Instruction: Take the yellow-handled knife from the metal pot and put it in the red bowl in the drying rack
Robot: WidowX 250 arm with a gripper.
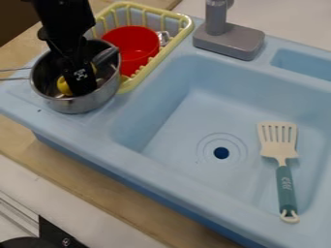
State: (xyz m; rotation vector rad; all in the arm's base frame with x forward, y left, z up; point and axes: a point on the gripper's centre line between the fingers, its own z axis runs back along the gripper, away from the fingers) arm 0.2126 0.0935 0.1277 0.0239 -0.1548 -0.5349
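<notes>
**Black hand down inside a metal pot at the sink's left end**

Closest to me, at the near left, a black bracket (59,235) with a bolt lies off the wooden surface (97,186). On that surface sits a light blue sink unit (148,165), its near edge running at a slant.

In the basin, towards its right side, lies a spatula (278,141): pale slotted blade pointing away from me, teal handle and pale hanging loop towards the near edge. Just left of it is the dark, round drain (221,153).

The metal pot (77,104) sits upright on the sink unit near its left corner, two thin metal rods (14,73) sticking out past the left edge. The black hand (82,88) hangs into the pot, right beside a rounded yellow thing (64,86) in there. A grey piece (105,56) slants just right of the hand, near the pot's rim. I can't tell whether the hand is spread, pressed together or pinching anything.

Beyond, along the left end, a yellow rack (174,41) bears a red bowl (132,44). Farther right, at the far edge, stands the grey faucet (229,40), and past it a small compartment (304,64) is sunk into the rim.
</notes>
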